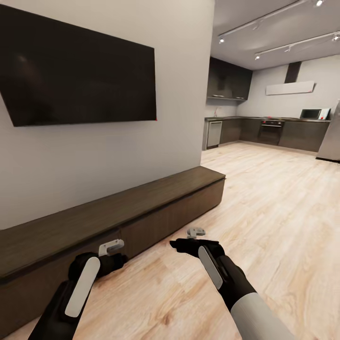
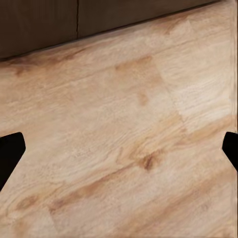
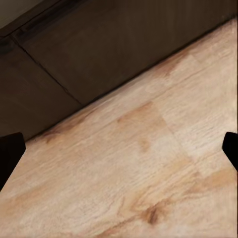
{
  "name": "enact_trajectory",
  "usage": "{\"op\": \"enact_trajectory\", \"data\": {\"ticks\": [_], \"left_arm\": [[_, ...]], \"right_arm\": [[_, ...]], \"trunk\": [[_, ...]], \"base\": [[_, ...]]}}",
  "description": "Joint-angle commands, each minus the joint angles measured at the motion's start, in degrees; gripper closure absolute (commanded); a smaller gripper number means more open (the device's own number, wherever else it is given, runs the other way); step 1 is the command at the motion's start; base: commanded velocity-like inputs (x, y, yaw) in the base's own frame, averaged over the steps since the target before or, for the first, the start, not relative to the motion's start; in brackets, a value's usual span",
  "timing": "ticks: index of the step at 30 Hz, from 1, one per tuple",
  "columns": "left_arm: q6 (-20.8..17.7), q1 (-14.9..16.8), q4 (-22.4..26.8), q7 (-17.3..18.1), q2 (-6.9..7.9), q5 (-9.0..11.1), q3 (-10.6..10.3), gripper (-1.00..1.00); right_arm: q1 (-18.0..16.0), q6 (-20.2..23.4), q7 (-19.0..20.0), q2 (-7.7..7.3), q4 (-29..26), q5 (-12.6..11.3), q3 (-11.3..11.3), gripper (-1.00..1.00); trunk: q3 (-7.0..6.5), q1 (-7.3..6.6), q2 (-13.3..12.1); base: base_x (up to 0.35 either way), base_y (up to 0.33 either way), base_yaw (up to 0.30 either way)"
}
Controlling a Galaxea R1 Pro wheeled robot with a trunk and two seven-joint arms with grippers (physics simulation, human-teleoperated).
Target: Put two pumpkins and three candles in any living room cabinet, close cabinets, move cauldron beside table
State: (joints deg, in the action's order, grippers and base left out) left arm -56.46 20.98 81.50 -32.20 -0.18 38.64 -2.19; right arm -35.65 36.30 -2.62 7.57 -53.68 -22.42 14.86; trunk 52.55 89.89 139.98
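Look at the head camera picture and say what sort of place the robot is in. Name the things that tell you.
Most likely an open-plan home: a living area with a wall television above a long low cabinet, opening onto a kitchen with an oven beyond.

cabinet [image 3: 124,54]: dark drawer fronts, shut | floor [image 3: 148,173]: pale wood planks | jaws: spread wide, empty

The cabinet [image 1: 141,208] in front of me is a long, low, dark-brown wooden unit set against the white wall under the black screen, standing on the pale wood floor. Its flat, handleless drawer fronts [image 1: 174,215] all sit flush and shut. Through my wrist cameras its dark front [image 3: 124,54] meets the floorboards, a thin vertical seam [image 2: 78,20] dividing two fronts.
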Motion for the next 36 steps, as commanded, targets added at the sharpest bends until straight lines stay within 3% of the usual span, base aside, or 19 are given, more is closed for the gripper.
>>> {"op": "enact_trajectory", "data": {"ticks": [1, 36], "left_arm": [[-0.14, 0.03, 0.08, -0.59, 0.0, 0.56, -0.01, -1.0], [-0.14, 0.03, -0.2, -0.59, -0.07, 0.56, -0.41, -1.0]], "right_arm": [[-0.04, 0.18, -0.28, -0.01, -0.02, -0.38, 0.08, -1.0], [-0.04, 0.17, -0.19, -0.03, 0.24, -0.34, 0.05, -1.0]], "trunk": [[0.04, 0.01, 0.02], [-1.38, 0.01, 0.02]], "base": [[0.24, -0.219, -0.28], [0.24, -0.221, -0.275]]}}
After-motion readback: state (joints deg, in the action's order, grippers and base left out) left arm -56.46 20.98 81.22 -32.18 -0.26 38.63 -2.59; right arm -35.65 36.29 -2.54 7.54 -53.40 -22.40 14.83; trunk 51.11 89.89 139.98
